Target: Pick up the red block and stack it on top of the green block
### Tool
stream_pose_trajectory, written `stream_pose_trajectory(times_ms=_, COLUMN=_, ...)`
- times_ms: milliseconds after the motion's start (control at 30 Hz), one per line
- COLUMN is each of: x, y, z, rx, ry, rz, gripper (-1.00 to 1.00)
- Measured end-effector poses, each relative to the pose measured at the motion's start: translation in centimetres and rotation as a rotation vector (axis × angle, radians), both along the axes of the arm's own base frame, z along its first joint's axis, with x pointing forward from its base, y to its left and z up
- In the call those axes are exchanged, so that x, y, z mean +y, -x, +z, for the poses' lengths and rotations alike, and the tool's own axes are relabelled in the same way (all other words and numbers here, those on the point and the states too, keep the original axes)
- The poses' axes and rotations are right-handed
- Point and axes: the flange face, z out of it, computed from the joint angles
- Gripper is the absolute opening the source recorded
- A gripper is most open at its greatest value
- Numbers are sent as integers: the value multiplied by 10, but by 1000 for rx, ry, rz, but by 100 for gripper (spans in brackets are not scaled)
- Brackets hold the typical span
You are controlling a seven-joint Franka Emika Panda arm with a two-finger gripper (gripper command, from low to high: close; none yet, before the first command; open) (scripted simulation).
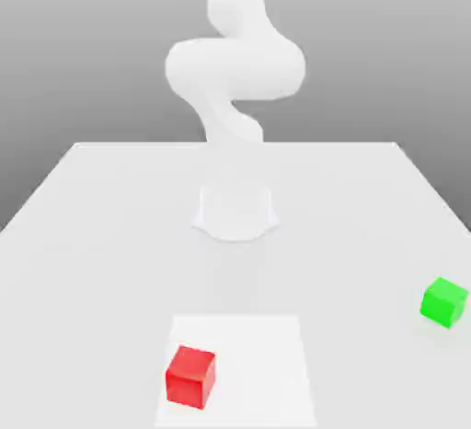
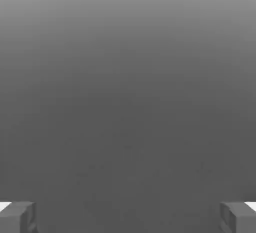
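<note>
The red block (image 1: pixel 190 376) is a small cube resting on the white table near the front edge, a little toward the exterior view's left. Far off on the exterior view's right, the green block (image 1: pixel 444 301) sits by the table's side edge, apart from the red one. In the hand view my gripper (image 2: pixel 128 218) is open: two grey fingertips (image 2: pixel 18 217) stand wide apart with nothing between them, against a plain grey backdrop. My white arm (image 1: pixel 235 68) rises from its base and runs out of the picture's top.
A paler square patch (image 1: pixel 267 363) on the table (image 1: pixel 92 234) lies under the red block. The arm's round base (image 1: pixel 235 212) stands mid-table, behind both blocks.
</note>
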Motion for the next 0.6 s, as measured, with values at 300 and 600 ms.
stream_pose_trajectory(times_ms=300, x=-22, y=-83, z=-173, rx=279, ry=-36, rz=-92, gripper=0)
stream_pose_trajectory(times_ms=600, x=-46, y=-92, z=-355, rx=552, ry=-77, rz=-189, gripper=0)
